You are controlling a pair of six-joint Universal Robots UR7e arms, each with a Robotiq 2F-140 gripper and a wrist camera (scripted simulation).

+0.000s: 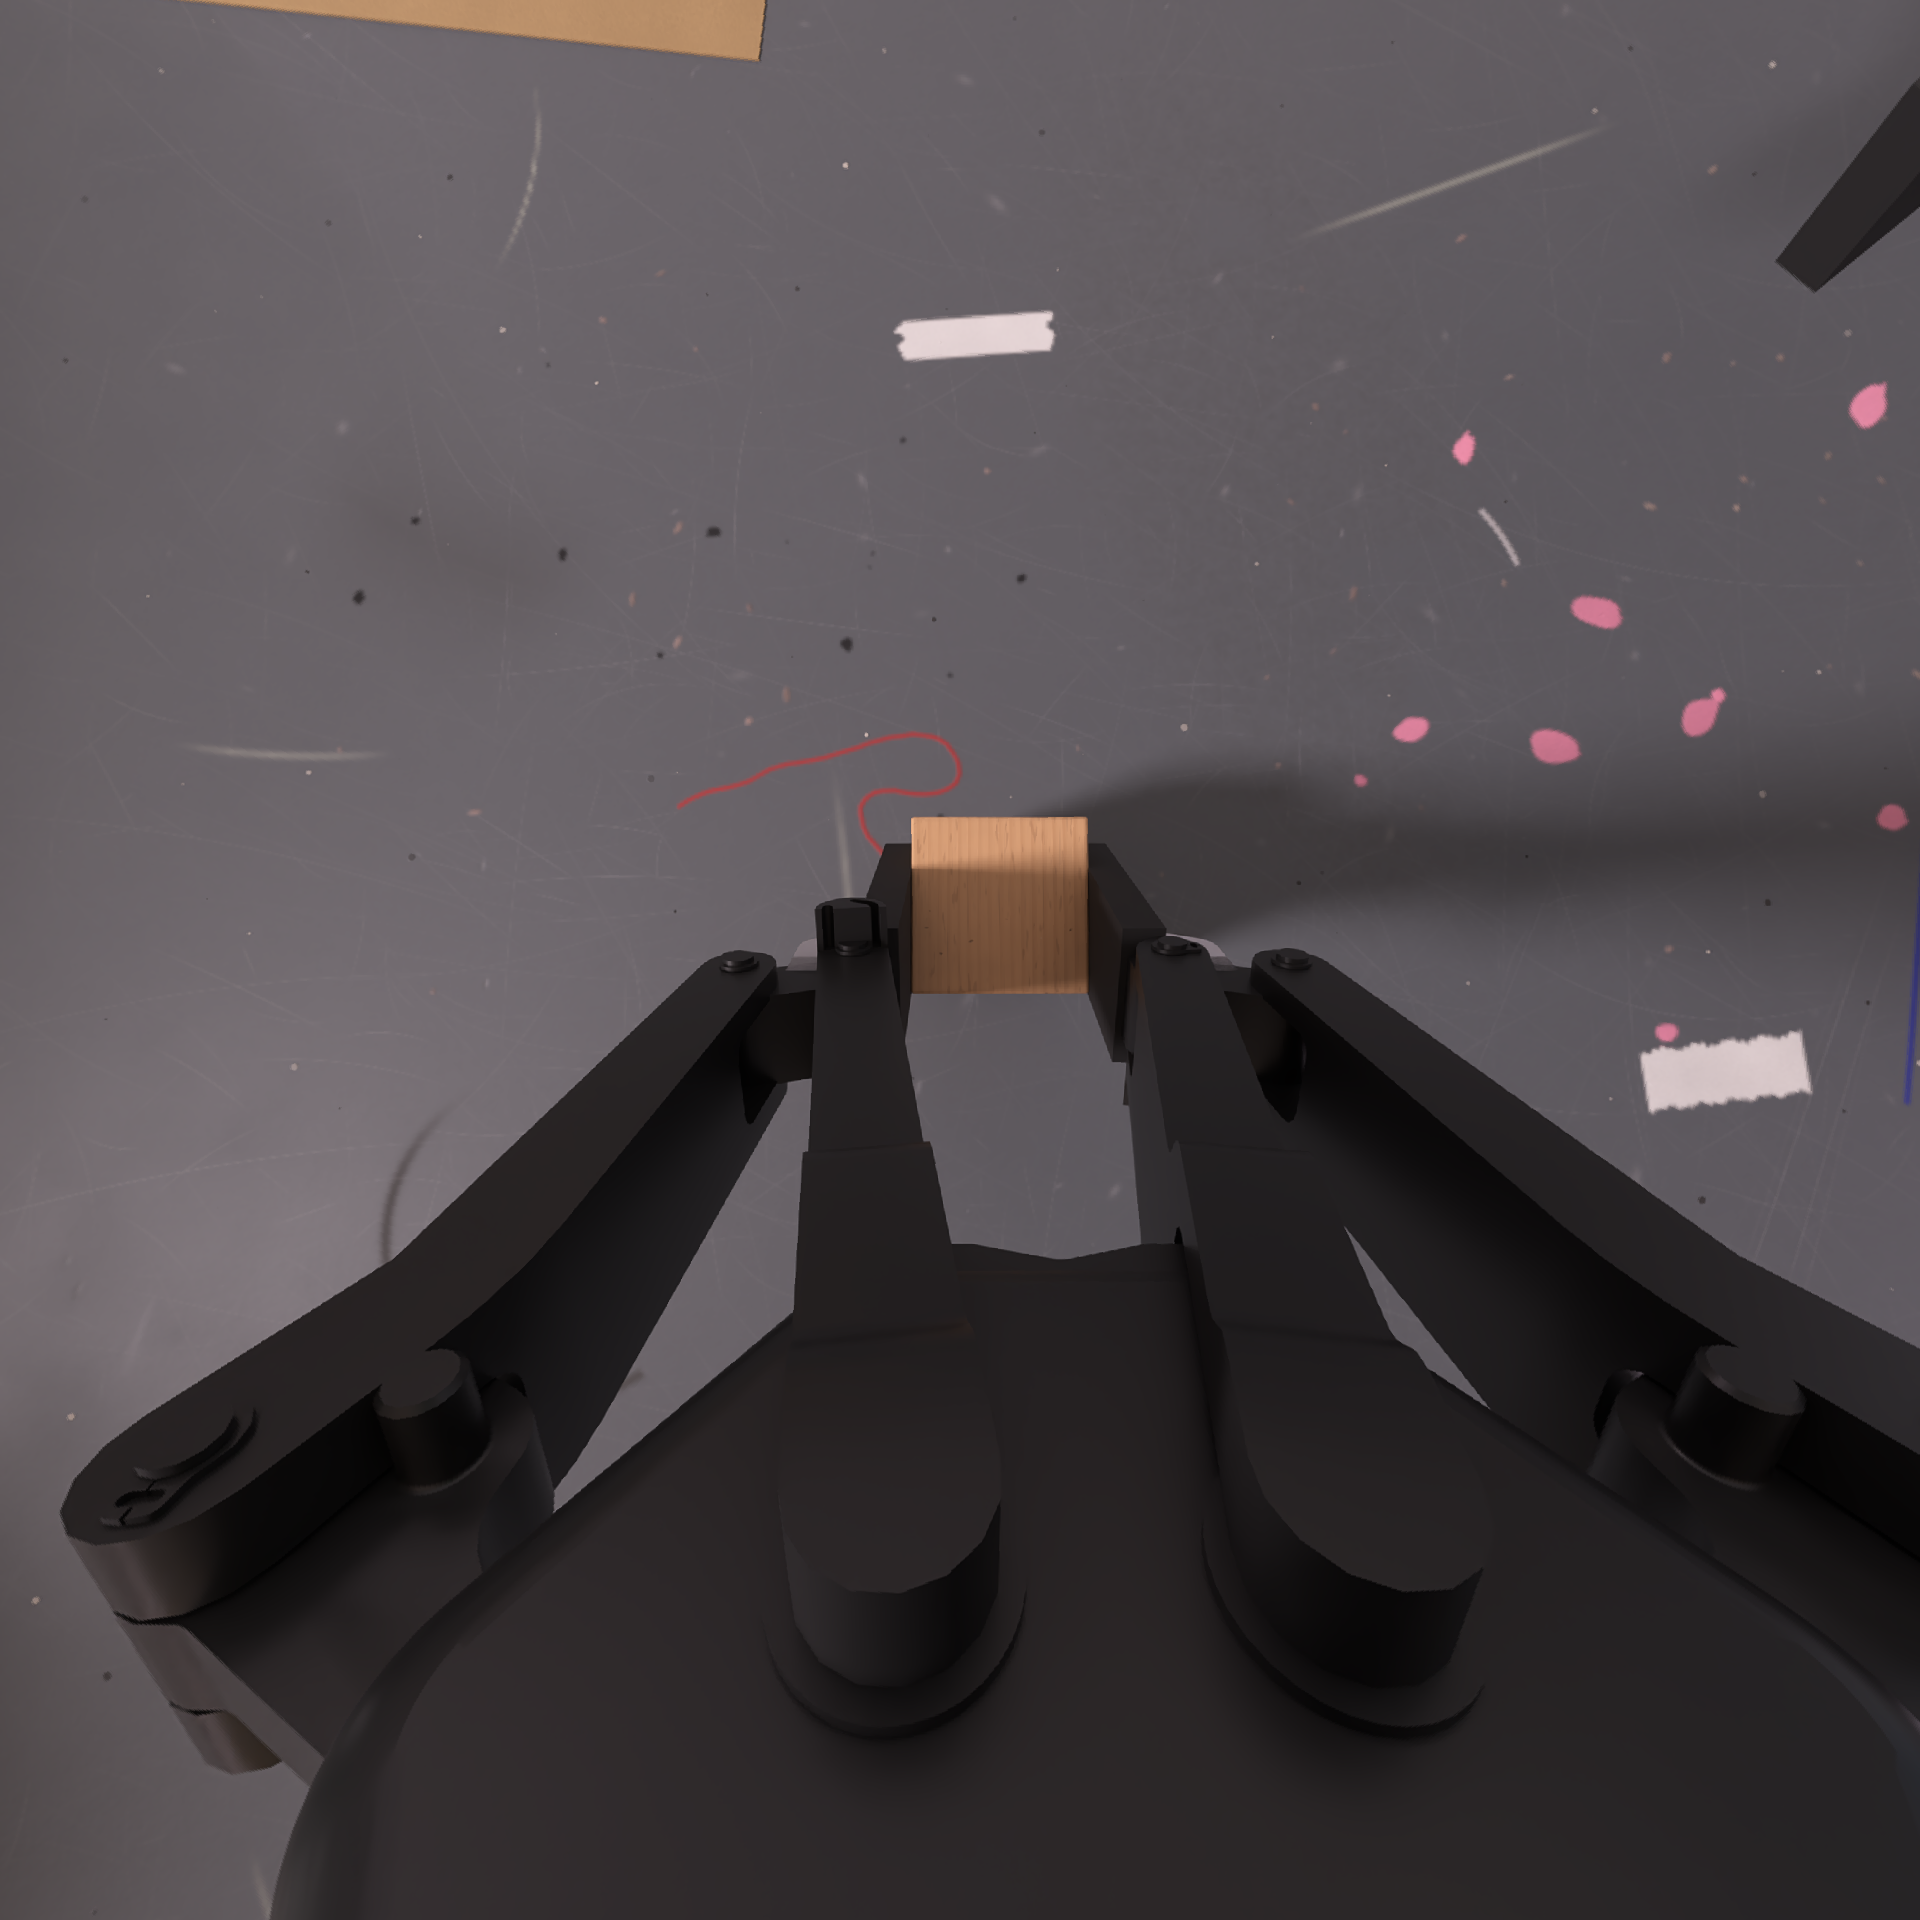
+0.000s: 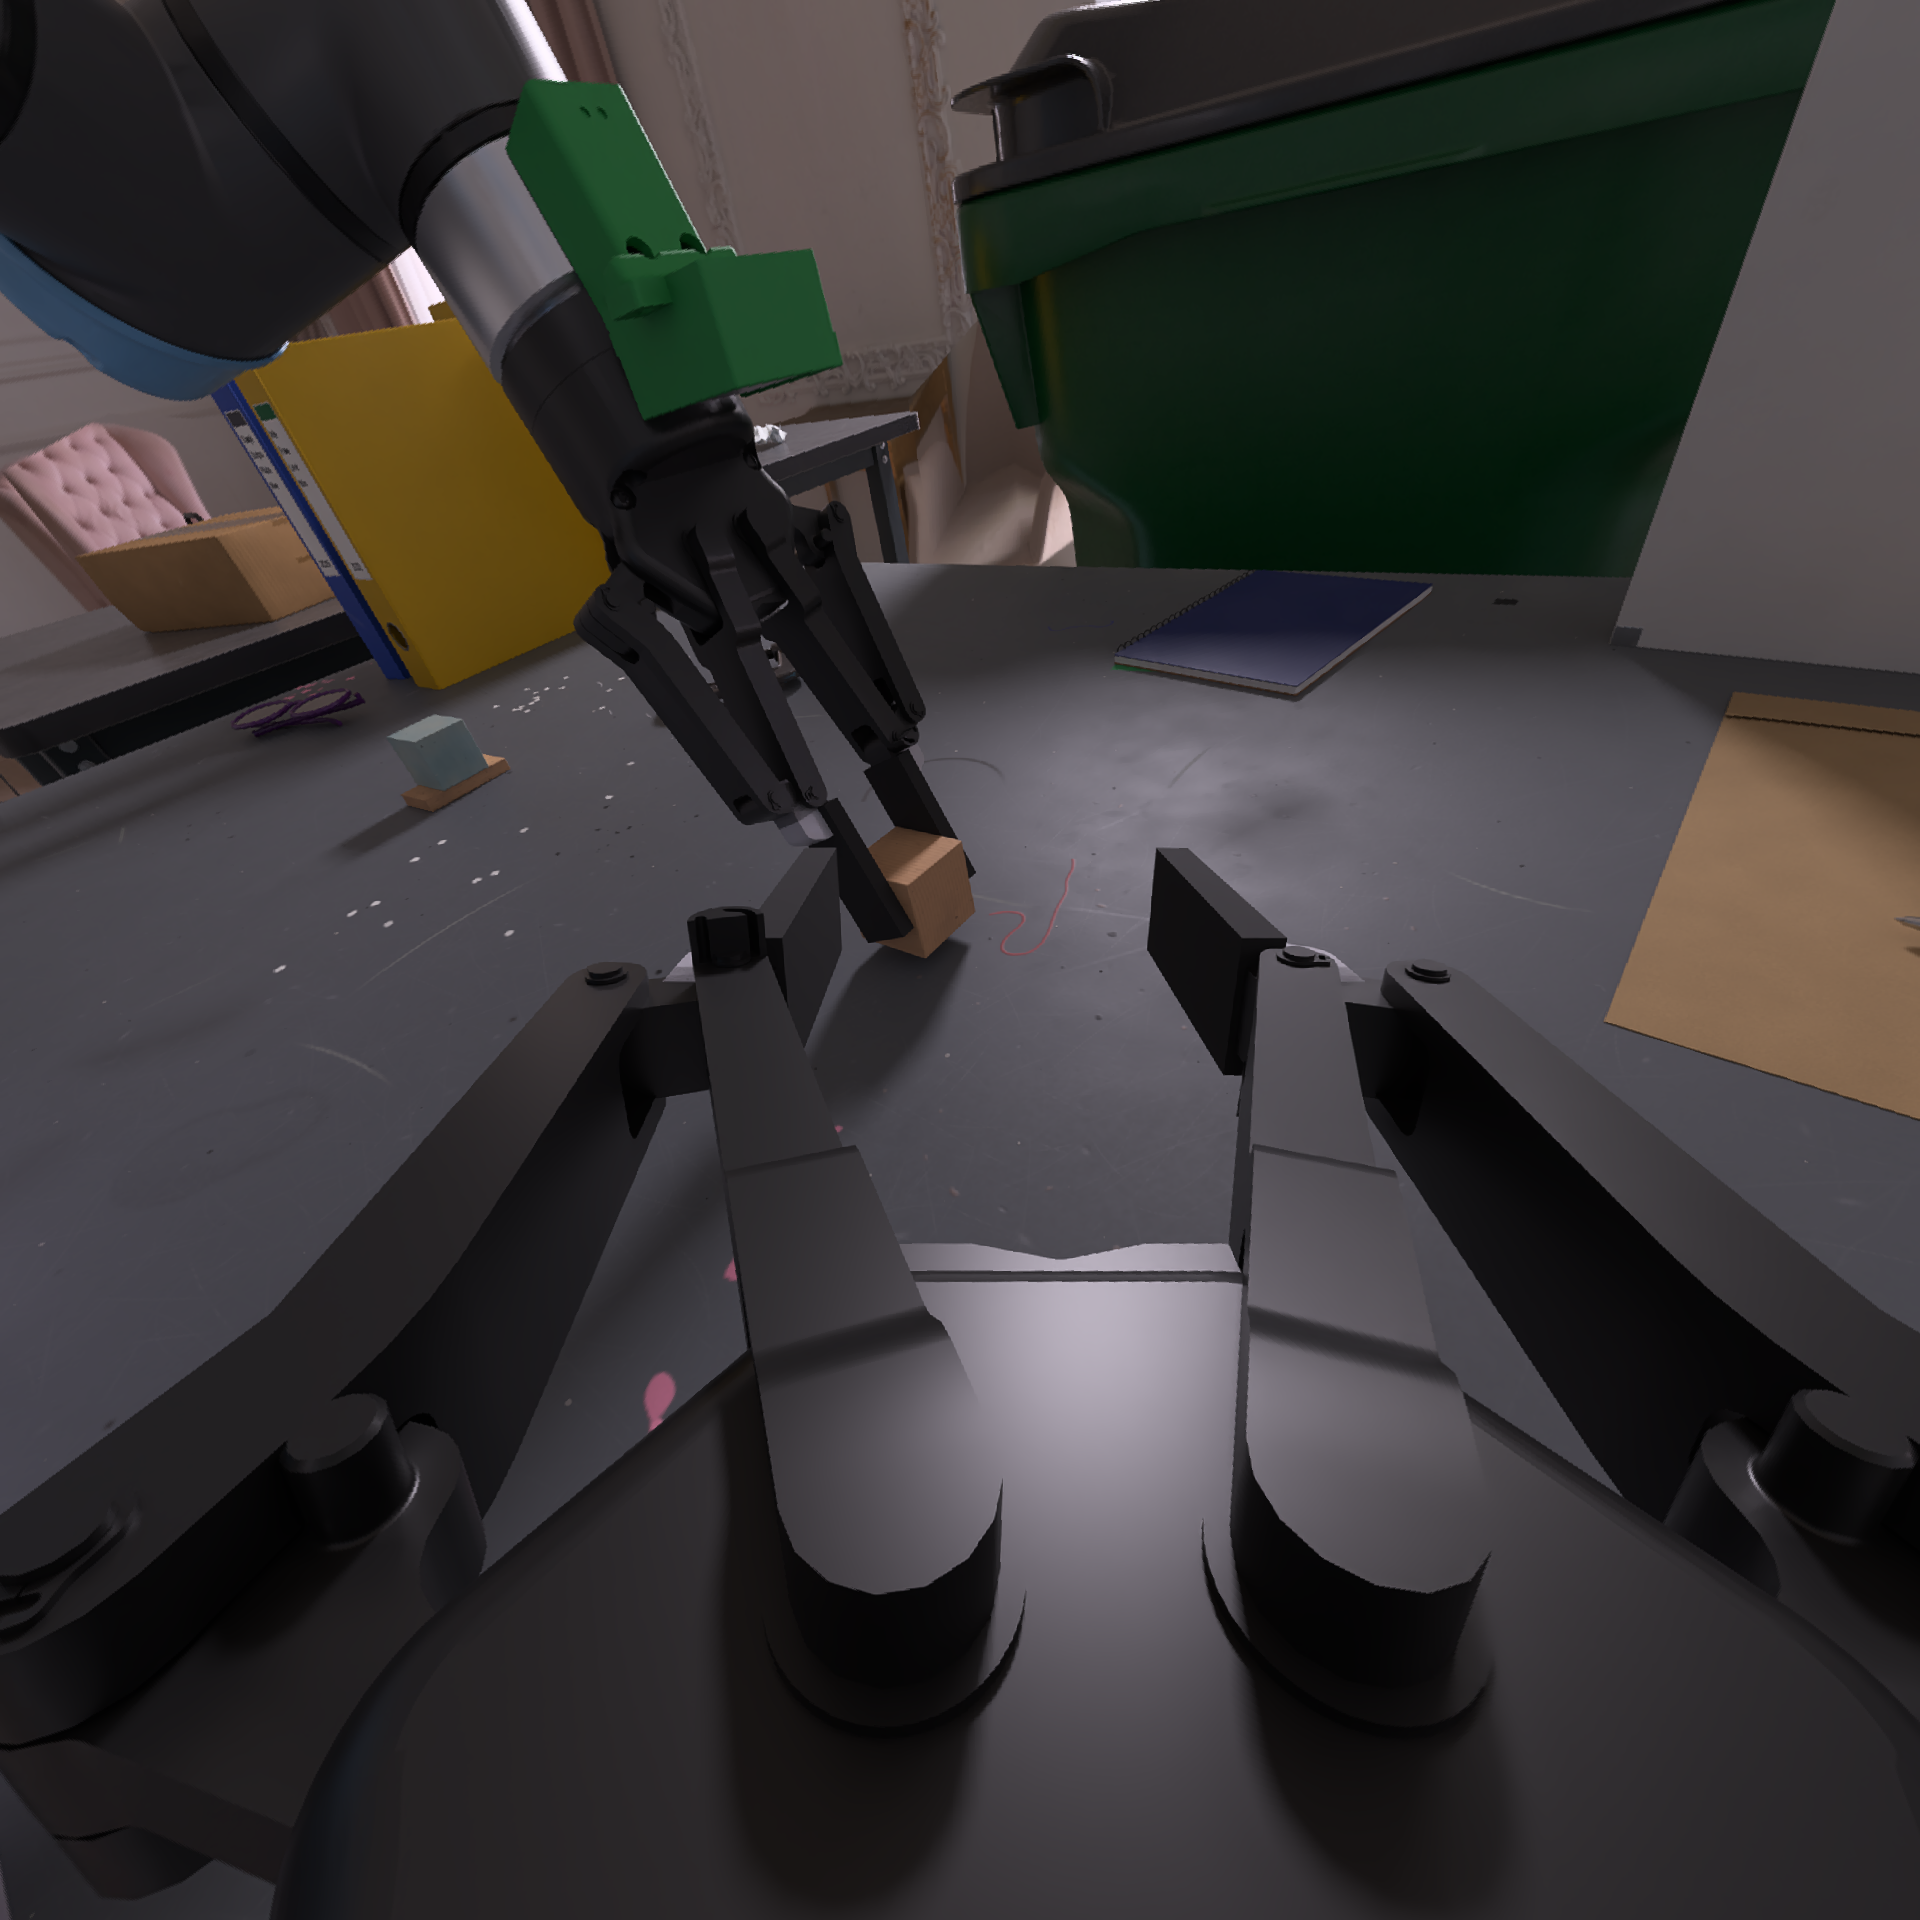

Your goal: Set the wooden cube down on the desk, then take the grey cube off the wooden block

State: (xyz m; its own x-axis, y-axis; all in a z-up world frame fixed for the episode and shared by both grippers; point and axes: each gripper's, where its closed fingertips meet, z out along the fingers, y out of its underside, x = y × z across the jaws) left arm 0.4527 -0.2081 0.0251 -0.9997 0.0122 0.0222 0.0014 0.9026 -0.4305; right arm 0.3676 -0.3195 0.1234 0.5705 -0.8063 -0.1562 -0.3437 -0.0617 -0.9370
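Observation:
My left gripper [image 1: 1000, 883] is shut on the wooden cube [image 1: 1000, 904], its pads on the cube's left and right faces. In the right wrist view the same gripper [image 2: 904, 883] holds the wooden cube [image 2: 930, 894] tilted, with its lowest corner at or just above the grey desk [image 2: 1351, 831]. My right gripper [image 2: 997, 914] is open and empty, low over the desk, close in front of the cube. The grey cube [image 2: 434, 750] sits on a thin wooden block [image 2: 457, 784] far to the left.
A tan sheet [image 2: 1787, 894] lies at the right, and also shows in the left wrist view [image 1: 520, 21]. A blue notebook [image 2: 1273, 629], a green bin [image 2: 1382, 343], a yellow binder [image 2: 436, 499] and purple glasses [image 2: 301, 710] stand farther back. A red thread [image 1: 821, 769] lies by the cube.

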